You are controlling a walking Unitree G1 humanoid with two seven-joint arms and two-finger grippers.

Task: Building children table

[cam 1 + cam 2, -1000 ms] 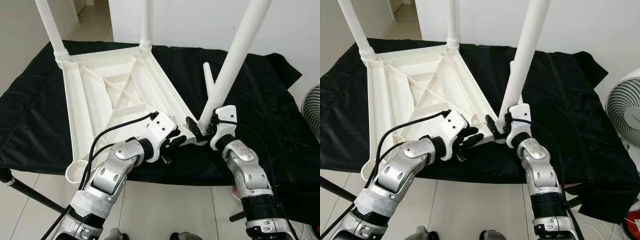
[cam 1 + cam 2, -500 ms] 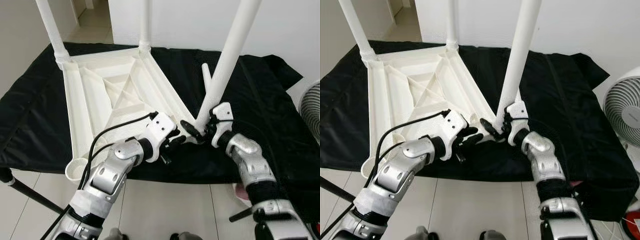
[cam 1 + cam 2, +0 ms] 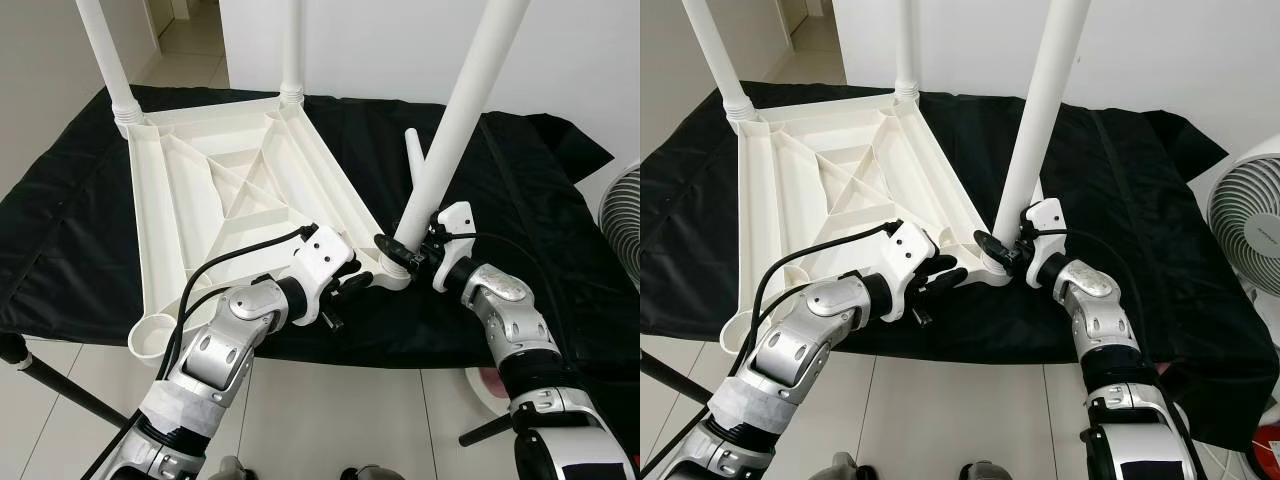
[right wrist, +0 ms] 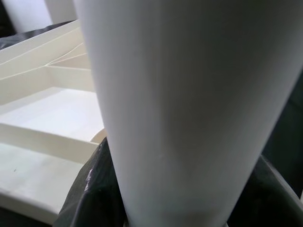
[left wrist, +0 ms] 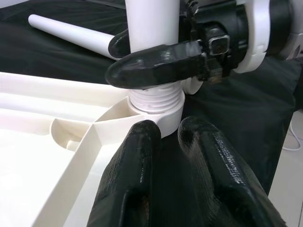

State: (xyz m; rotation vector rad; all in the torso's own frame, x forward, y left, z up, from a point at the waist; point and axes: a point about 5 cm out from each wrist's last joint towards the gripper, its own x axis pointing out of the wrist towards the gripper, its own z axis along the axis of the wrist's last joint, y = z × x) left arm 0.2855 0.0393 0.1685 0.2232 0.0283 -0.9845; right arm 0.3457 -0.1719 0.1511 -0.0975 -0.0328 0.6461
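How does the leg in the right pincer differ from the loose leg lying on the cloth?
The held leg stands tilted with its threaded end at the near corner socket of the upturned tabletop, gripped by the right pincer. The loose leg lies flat on the black cloth, ungripped and partly hidden behind the held one. Both are white, round, plastic-looking legs.

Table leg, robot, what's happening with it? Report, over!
Right gripper shut on tall white plastic table leg, base at corner socket. Left gripper hovers empty by upturned white plastic tabletop at that corner. Spare white leg lies on black cloth, clear.
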